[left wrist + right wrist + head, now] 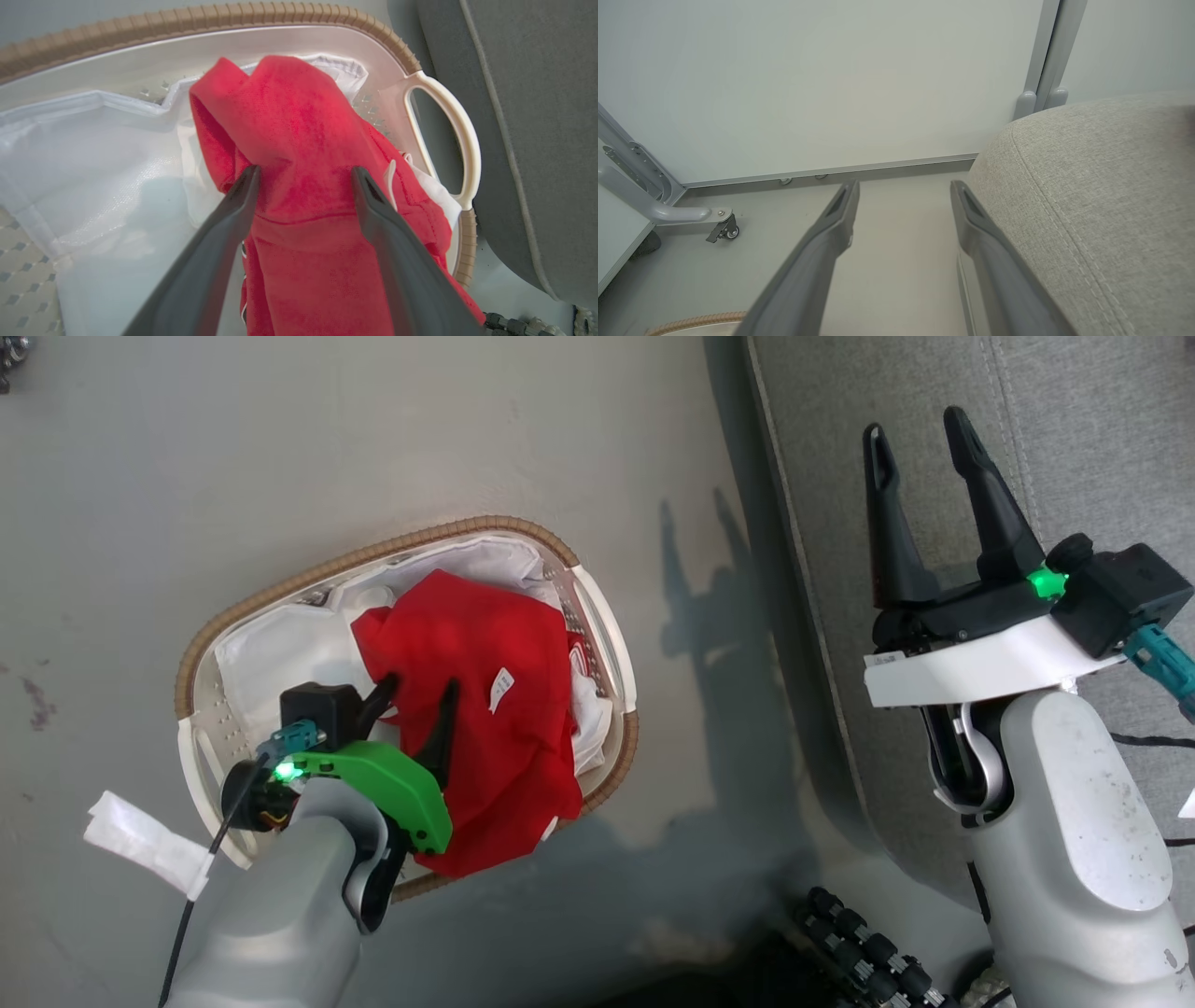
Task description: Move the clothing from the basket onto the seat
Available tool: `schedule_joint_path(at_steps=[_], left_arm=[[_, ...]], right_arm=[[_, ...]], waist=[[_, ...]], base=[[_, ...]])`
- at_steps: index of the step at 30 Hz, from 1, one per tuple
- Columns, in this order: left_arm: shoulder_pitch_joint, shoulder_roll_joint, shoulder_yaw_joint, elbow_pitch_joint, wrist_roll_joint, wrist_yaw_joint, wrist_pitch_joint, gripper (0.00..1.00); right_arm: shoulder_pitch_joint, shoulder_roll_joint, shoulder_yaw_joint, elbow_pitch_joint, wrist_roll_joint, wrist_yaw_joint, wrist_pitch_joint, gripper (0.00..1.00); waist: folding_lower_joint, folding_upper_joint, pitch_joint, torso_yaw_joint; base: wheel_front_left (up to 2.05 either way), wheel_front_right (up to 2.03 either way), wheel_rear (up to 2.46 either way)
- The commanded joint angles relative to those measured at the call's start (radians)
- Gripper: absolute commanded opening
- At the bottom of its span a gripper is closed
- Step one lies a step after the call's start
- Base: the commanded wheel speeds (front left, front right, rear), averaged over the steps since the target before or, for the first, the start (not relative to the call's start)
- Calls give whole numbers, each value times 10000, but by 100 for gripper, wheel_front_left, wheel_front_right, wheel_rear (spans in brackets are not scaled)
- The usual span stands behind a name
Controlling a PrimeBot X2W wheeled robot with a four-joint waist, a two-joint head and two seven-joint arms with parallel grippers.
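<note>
Bright red clothing (476, 709) with a small white label lies heaped in the oval white basket (597, 607), which stands on the floor left of the grey seat (1102, 448). My left gripper (417, 686) is open, its two dark fingers straddling a raised fold of the red clothing (303, 154); the tips are still above the fabric. The basket's brown rim (187, 18) and white liner (84, 177) show around it. Over the seat's edge, my right gripper (915, 429) hangs open and holds nothing; its wrist view shows the seat (1101, 186) at the right.
The basket's white handle (462, 140) faces the seat. A white wall panel with a castor leg (724, 228) stands beyond the floor. Dark cable links (868, 952) lie on the floor at my base. A white tag (140, 840) hangs off my left arm.
</note>
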Motion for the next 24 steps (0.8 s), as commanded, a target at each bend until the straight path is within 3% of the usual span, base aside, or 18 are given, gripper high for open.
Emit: schedule_joint_path(at_steps=[1, 24], left_arm=[[-294, 42, -228, 109, -185, -30, -4, 100], [-2502, 44, -3221, 1723, -1571, -31, 73, 100]], right_arm=[[-136, -28, -18, -96, 78, -14, -3, 100], [-559, -30, 49, -953, -137, -14, -4, 100]], waist=[[0, 0, 185, -7], [0, 0, 1770, 110]], base=[[0, 0, 0], [0, 0, 0]])
